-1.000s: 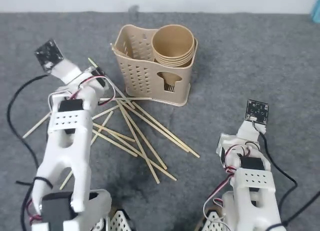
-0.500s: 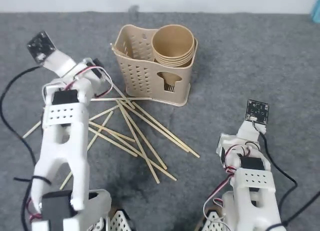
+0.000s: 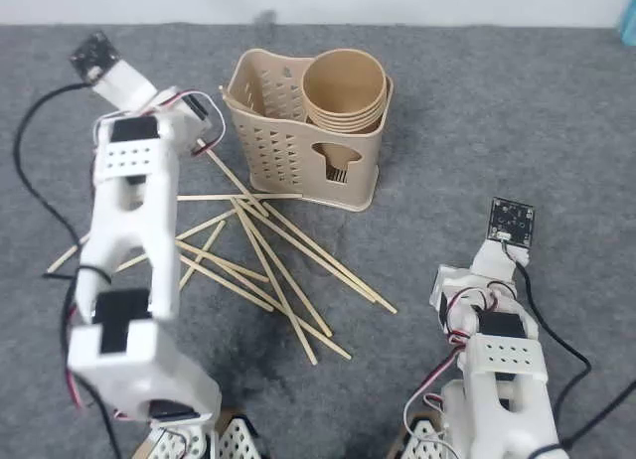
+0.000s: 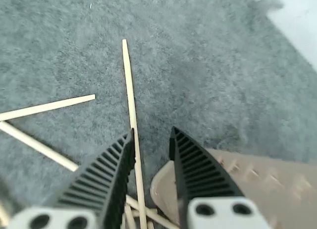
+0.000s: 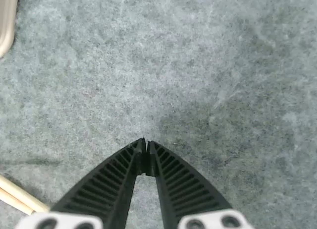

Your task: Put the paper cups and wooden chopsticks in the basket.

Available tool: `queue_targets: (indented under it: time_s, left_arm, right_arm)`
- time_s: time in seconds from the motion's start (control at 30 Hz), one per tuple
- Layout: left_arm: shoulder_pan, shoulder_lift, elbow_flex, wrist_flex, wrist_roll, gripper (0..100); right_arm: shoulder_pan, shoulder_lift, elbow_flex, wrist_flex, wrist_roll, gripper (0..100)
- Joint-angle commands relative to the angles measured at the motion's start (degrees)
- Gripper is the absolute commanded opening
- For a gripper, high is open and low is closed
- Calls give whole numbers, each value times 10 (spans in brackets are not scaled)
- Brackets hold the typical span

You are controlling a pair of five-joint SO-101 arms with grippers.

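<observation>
**A:** Look at the left arm (image 3: 129,211), stretched long across the counter (image 3: 517,121) to the basket (image 3: 288,156). The right arm (image 3: 497,365) sits folded near its base.

**B:** And the cups (image 3: 343,81) are stacked inside the basket, with chopsticks (image 3: 268,270) scattered in front.

**A:** Up close, the left end effector (image 4: 151,132) is spread, one stick (image 4: 130,90) running between the jaws and the basket corner just beside.

**B:** Meanwhile the right end effector (image 5: 146,140) is pinched together over grey counter. That stick's near end is cut off.
</observation>
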Motion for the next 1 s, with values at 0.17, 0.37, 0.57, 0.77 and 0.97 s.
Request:
queue_targets:
  time_s: [0.17,0.37,0.57,0.77,0.97]
  left_arm:
    - [-6,130,-121,3,33,105]
    - [-18,214,-215,33,36,105]
    - [-33,324,-330,75,36,104]
    - [-32,421,-458,123,36,101]
    - [-32,491,-583,193,36,84]
  right_arm:
    - [1,-15,-5,-8,-3,9]
    - [1,-15,-5,-8,-2,9]
    - [1,-15,-5,-8,-2,9]
    - [1,-15,-5,-8,-2,9]
    - [1,-15,-5,-8,-2,9]
